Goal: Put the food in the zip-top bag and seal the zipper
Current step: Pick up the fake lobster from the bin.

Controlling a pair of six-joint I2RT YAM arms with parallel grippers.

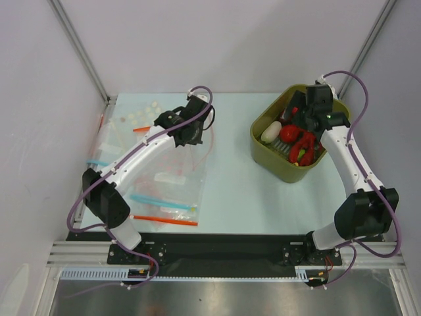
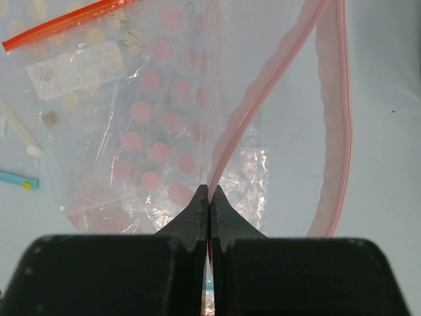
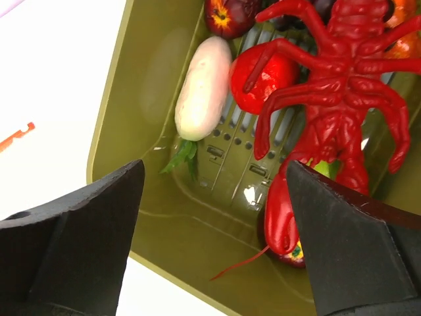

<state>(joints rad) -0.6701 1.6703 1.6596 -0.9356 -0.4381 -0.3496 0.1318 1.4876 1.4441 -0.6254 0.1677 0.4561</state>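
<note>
The zip-top bag (image 1: 200,155) hangs crinkled below my left gripper (image 1: 189,135). In the left wrist view my left gripper (image 2: 209,192) is shut on the pale pink zipper (image 2: 263,85). The strip's other side (image 2: 337,131) loops away, so the mouth gapes open. The red lobster (image 3: 342,85), white radish (image 3: 202,89) and red tomato (image 3: 266,82) lie in an olive bin (image 1: 263,155). My right gripper (image 3: 214,168) is open and empty well above the bin's floor, with the lobster's claw below its right finger. In the top view the right gripper (image 1: 309,117) is over the bin.
Flat clear bags lie at the table's left: one with an orange-red strip (image 1: 164,220), one with a blue strip (image 1: 161,201), one with pink dots (image 2: 154,125). A dark red fruit (image 3: 227,16) is also in the bin. Enclosure walls stand close on both sides.
</note>
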